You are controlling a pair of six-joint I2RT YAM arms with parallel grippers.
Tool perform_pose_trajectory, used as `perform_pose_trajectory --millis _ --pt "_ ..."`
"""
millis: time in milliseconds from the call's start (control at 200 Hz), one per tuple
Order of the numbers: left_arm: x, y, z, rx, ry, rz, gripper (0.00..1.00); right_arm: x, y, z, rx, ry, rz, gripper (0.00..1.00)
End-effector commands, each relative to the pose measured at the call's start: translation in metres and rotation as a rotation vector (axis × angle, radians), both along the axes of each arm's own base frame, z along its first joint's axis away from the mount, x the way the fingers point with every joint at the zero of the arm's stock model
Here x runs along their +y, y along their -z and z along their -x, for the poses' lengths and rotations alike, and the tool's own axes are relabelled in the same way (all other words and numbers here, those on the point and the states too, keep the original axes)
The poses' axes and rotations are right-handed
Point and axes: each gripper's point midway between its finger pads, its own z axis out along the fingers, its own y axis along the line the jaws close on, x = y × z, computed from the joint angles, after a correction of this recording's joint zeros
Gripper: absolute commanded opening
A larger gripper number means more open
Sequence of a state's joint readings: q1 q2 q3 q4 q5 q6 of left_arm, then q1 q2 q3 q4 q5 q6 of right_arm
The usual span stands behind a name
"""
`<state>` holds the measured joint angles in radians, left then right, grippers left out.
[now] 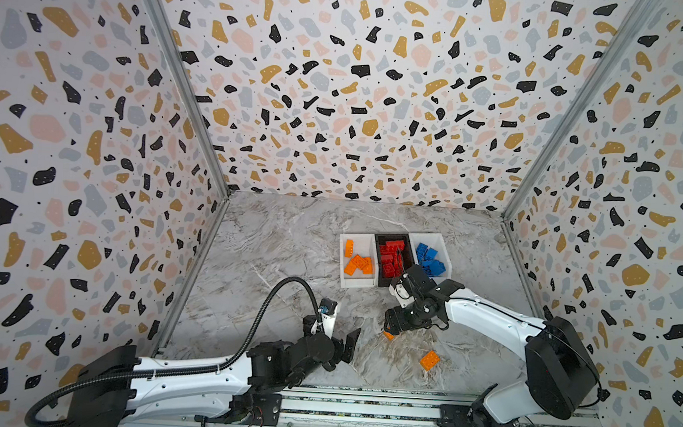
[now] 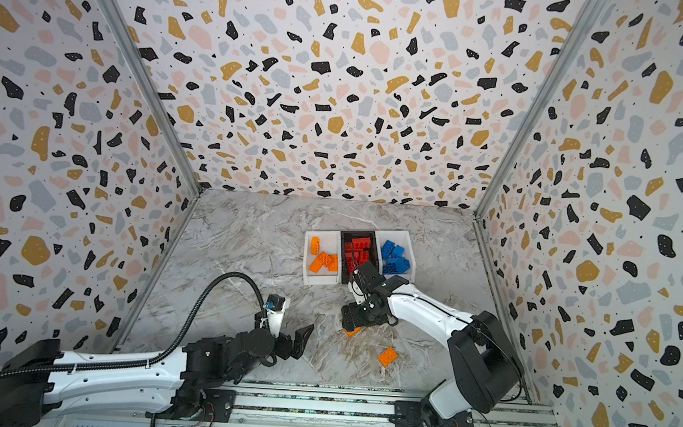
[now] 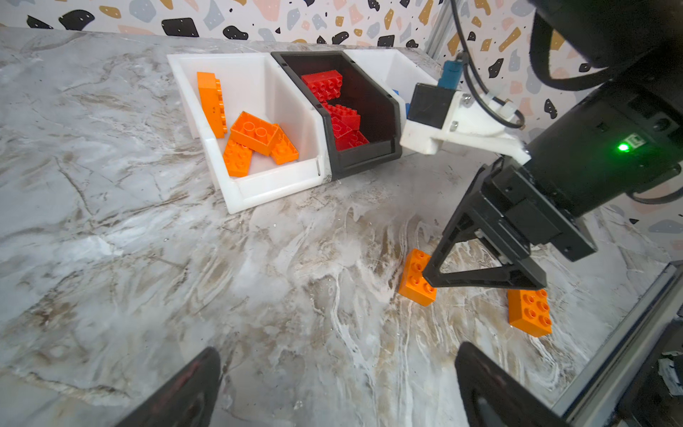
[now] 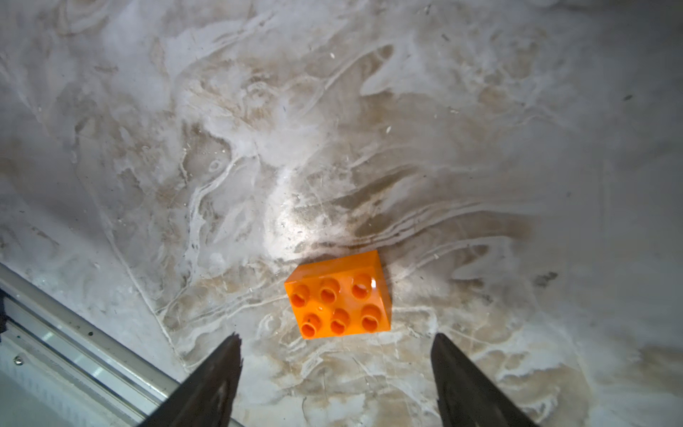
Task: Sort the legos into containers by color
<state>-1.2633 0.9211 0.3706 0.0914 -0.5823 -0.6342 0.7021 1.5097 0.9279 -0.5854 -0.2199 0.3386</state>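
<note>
Grey marbled tabletop (image 1: 286, 252): two bricks loose.
Row of three joined plastic bins (image 1: 357, 282), white-black-white: far side.
Right gripper (image 4: 336, 344): jaws apart, empty, directly above target; nearer arm.
Left gripper (image 3: 340, 356): spread wide, empty, farther off.
Orange six-stud plastic brick (image 4: 338, 295): flat on table, just ahead of right tips, centred between, long axis across the gap, short ends facing the jaws.
Second orange studded brick (image 1: 429, 360): well apart.

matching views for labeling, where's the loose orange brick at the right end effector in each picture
top view: orange brick peeks out from under the right end effector, in front of the bins
top view: orange brick in the same spot
left wrist: orange brick partly hidden by that end effector's finger, nearer the bins than the second loose brick
right wrist: the only brick, just ahead of the fingertips
shared landmark: the right end effector
</note>
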Motion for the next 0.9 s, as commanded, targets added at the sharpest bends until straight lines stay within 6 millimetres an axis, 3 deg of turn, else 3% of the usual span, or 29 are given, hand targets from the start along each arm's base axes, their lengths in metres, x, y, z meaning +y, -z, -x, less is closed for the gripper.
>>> perform_pose_trajectory --millis 0,380,626,741,891 --pt "0.004 -0.004 -0.003 -0.016 -0.061 0.041 1.00 0.008 0.001 0.001 -0.020 -0.062 -0.016 0.79" --pt "0.017 -0.004 -0.004 -0.028 -0.101 0.003 1.00 0.010 0.025 0.002 -0.002 -0.102 0.030 0.73" --pt "0.031 0.000 -0.005 -0.025 -0.145 -0.002 1.00 0.003 0.034 -0.002 -0.004 -0.073 0.092 0.48" --pt "0.040 -0.003 -0.006 -0.041 -0.167 0.006 1.00 0.009 0.018 -0.013 -0.036 -0.059 0.074 0.43" --pt "0.052 -0.020 -0.011 -0.098 -0.207 -0.008 1.00 0.030 -0.028 -0.049 -0.120 -0.039 0.009 0.43"
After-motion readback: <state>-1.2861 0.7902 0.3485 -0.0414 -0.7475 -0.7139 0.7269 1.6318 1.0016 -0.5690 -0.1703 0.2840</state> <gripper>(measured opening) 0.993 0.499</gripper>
